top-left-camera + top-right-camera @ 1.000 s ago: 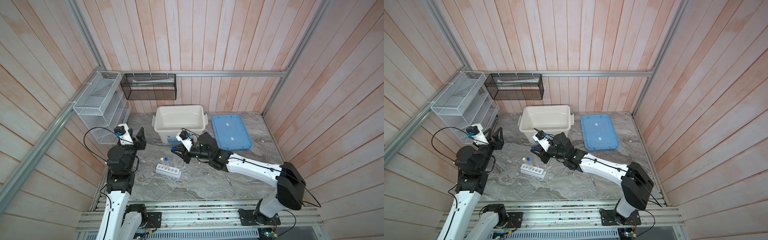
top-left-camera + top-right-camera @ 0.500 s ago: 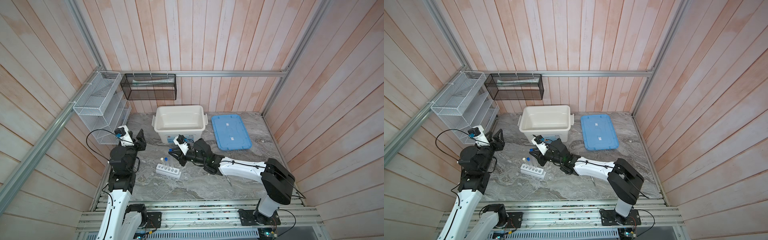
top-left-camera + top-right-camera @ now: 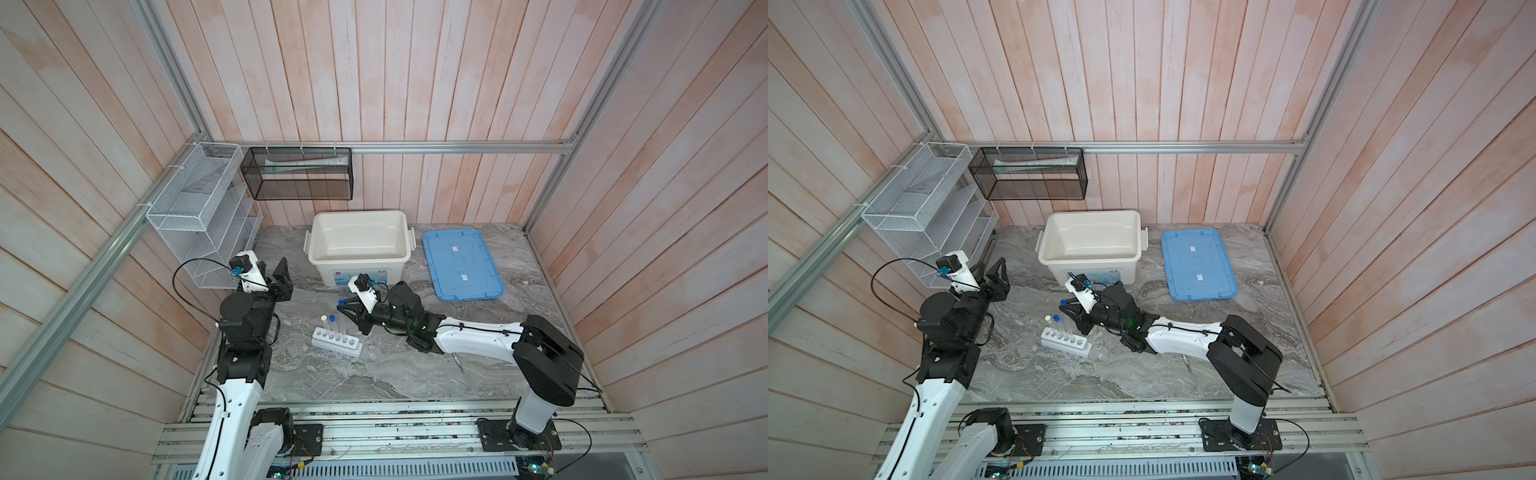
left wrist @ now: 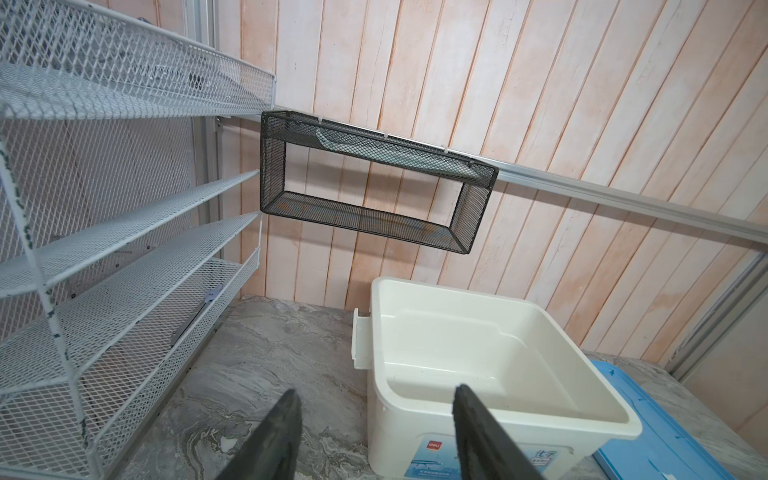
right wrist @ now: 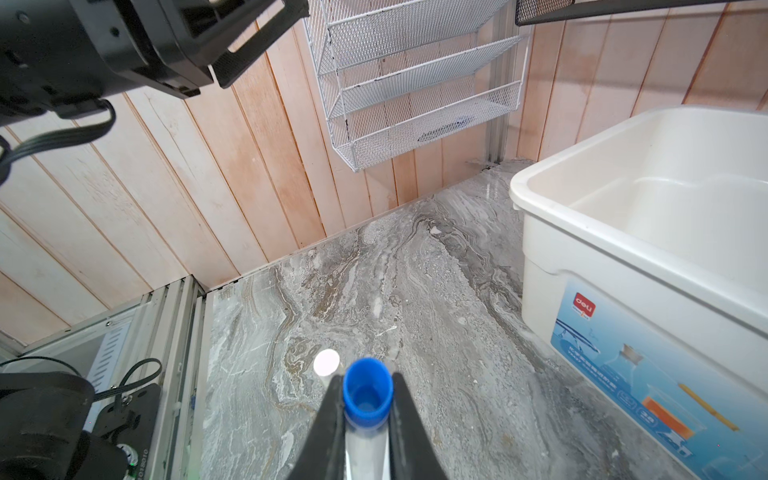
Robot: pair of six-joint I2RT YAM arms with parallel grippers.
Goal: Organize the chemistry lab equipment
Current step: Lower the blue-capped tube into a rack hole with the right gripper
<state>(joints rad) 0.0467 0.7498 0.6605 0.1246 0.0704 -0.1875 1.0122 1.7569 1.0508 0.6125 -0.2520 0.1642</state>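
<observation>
- In both top views the right gripper (image 3: 343, 310) is clamped on a blue-capped tube (image 3: 340, 303), cap up, just behind the white rack (image 3: 336, 342). The rack sits toward the front-left corner of the surface.
- The rack's long axis runs roughly along the front edge. A white-capped tube (image 3: 323, 318) and a second blue-capped tube (image 3: 331, 318) stand near its left end. I judge the free holes lie toward the front edge from the held tube. The right arm is clearly nearer.
- Left wrist view: the left gripper (image 4: 376, 390) is spread and empty, aimed at the white bin (image 4: 399, 432), well apart from the rack.
- Right wrist view: the fingers (image 5: 330, 419) pinch the tube just below its cap, with the white cap just beyond.
</observation>
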